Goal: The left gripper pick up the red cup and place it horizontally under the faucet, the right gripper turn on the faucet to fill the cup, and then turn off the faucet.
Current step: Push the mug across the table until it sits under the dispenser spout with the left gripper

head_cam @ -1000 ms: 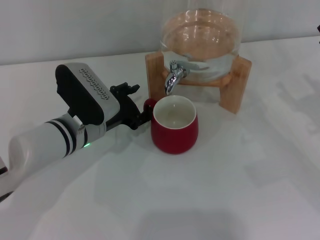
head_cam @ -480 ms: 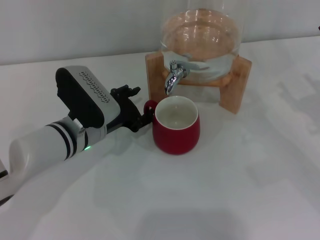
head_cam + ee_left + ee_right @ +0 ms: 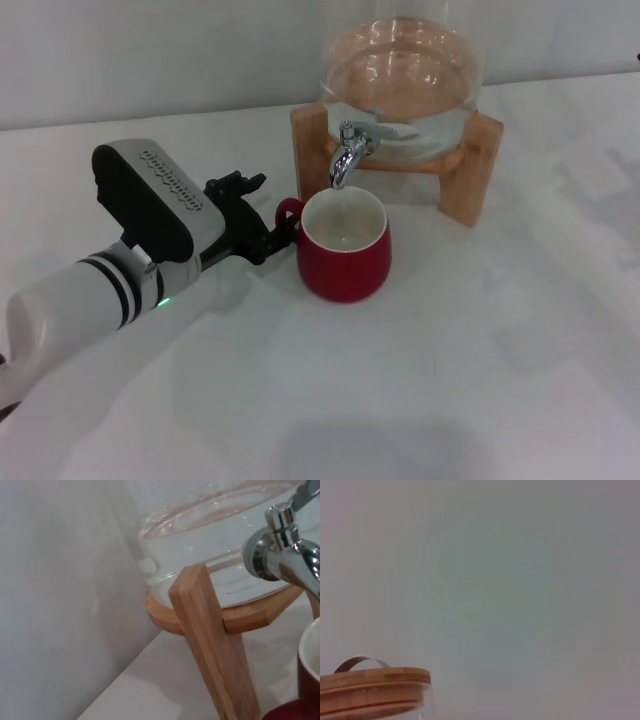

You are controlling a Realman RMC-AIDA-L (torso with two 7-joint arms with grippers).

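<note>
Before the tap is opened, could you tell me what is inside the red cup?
The red cup stands upright under the faucet. Its white glazed inside looks empty in the head view, with no water or object showing. The near inner wall is hidden by the rim.

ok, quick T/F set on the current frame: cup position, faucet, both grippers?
1. The red cup stands upright on the table. True.
2. The faucet spout is over the cup's opening. True; its tip sits above the rim's far part.
3. Water is pouring into the cup. False; no stream shows and the white inside looks dry.
4. The right gripper is on the faucet lever. False; it is not in the head view.
5. The left gripper is at the cup's handle. True.
6. The cup lies on its side. False; its opening faces up.
</note>
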